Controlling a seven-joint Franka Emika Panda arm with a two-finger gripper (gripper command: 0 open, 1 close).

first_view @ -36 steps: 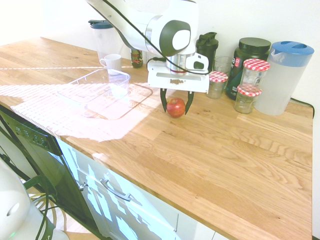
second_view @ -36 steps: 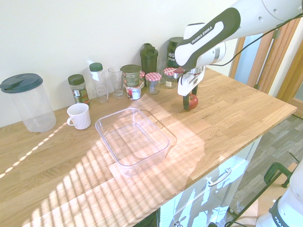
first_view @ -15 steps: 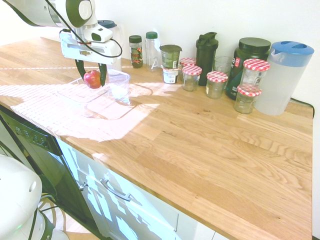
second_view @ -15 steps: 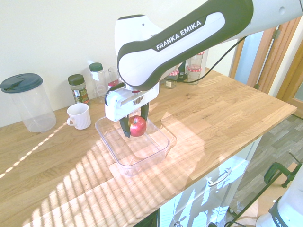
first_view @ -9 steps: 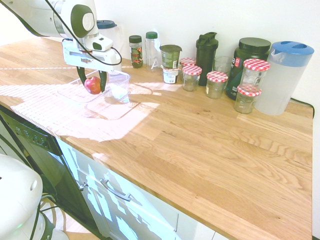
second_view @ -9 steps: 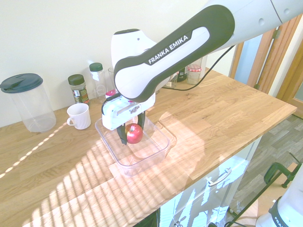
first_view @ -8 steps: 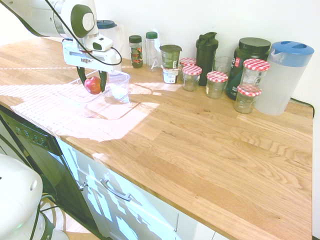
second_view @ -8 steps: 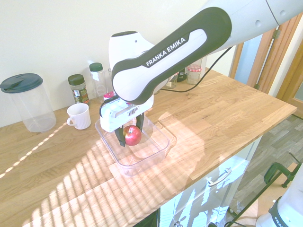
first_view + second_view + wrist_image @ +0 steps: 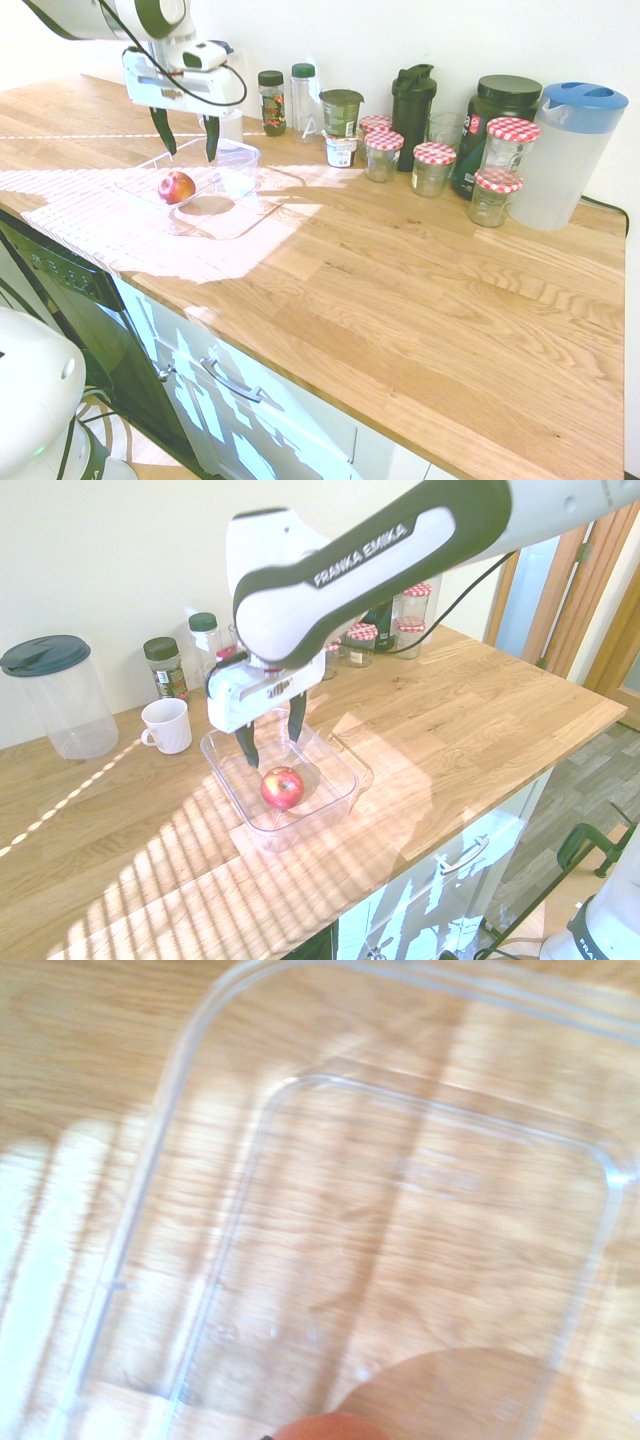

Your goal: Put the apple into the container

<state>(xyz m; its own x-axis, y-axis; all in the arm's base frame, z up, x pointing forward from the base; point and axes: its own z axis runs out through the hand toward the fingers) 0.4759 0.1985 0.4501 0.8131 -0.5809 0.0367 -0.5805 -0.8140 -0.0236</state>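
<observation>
Near the lower middle of the second exterior view, the apple (image 9: 282, 788) sat inside the clear container (image 9: 279, 780), whose walls surrounded it. Above it the gripper (image 9: 272, 748) hung with its fingers parted, holding nothing. The wrist view showed only a red sliver of the apple at its bottom edge, but gave the container's rounded corners and the wood through its base. The apple's yellowish patch faced upward in the second exterior view; being round, it had no clear long axis. The container's long axis ran from upper left to lower right there. A white mug (image 9: 167, 726) stood left of the container in that view, which the first exterior view did not clearly show; that one alone showed the blue-lidded pitcher (image 9: 567, 157) at upper right and the green-lidded tub (image 9: 342, 113) at upper middle.
</observation>
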